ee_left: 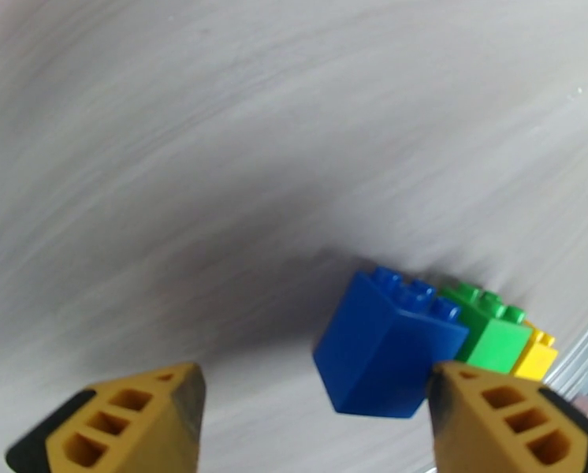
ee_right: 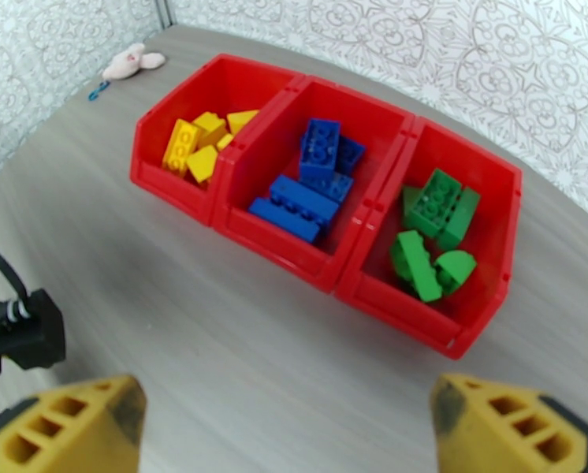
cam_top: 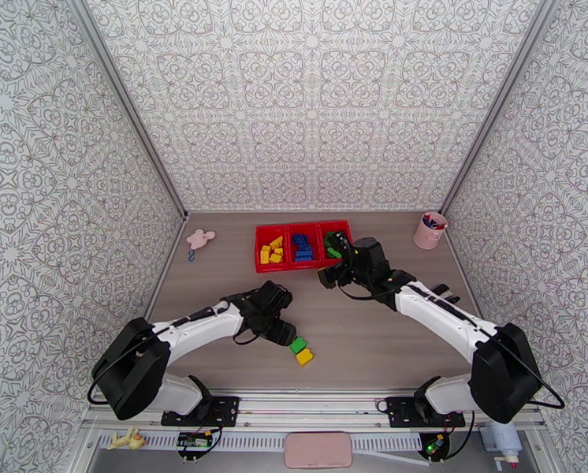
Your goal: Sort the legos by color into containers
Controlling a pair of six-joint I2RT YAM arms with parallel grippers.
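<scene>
Your left gripper (ee_left: 316,384) hangs low over the near middle of the table (cam_top: 388,333). Its fingers are spread, and a tilted blue brick (ee_left: 388,348) sits between them. The brick lies close against one finger (ee_left: 491,419) and clear of the other, so nothing is pinched. A green brick (ee_left: 495,340) sits just beside the blue one, with a yellow brick (ee_left: 537,358) next in the row.

Your right gripper (ee_right: 286,396) hovers near the tray (ee_right: 325,270) at the far middle of the table, just off its near right corner. Its fingers are spread wide with only bare table between them.

The tray's left compartment holds yellow bricks (ee_right: 195,143), the middle one blue bricks (ee_right: 314,179) and the right one green bricks (ee_right: 436,230). A pink mouse toy (cam_top: 200,239) lies to the left of the tray, and a pink cup (cam_top: 430,230) stands to the right.
</scene>
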